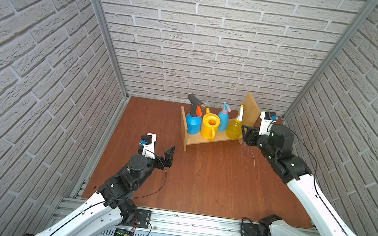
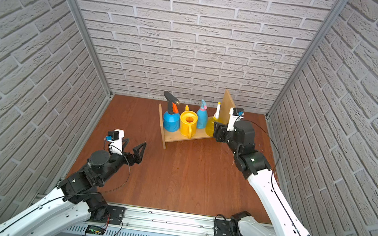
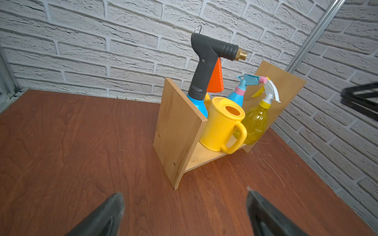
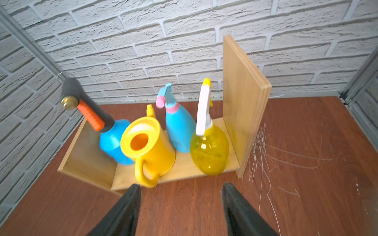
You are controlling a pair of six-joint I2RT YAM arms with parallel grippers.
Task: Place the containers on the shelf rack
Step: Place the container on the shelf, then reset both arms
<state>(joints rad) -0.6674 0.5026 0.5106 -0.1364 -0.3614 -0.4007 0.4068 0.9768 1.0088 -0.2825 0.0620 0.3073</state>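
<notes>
- All four containers stood upright on the rack, on its board between the two side panels.
- The pump sprayer stood by the short panel, with the can next to it. The teardrop bottle stood further back, and the yellow bottle was nearest the tall panel.
- The yellow bottle seemed to stand just clear of that panel, though blur in the right wrist view left this unsure.
- No container was left on the surface.
- The right pincer hovered just in front of the rack's board, facing the can and the yellow bottle. Its jaws were parted and there was nothing between them.
- In both top views it sat close to the front edge of the tall panel.
- The left pincer hung over the surface well apart from the rack. Its jaws were spread wide and empty.
- Step in hand, as a judgement: the right arm was letting go of the yellow bottle, and the placing itself looked complete.
- The next move called for the right arm to draw straight back, away from the board.
- It would need to keep its jaws clear of the can's handle, which jutted over the board's front edge, and of the tall panel beside it.
- A sideways swing could nudge the yellow bottle or tip the can, so a clean pull back towards the arm's base looked safest.
</notes>
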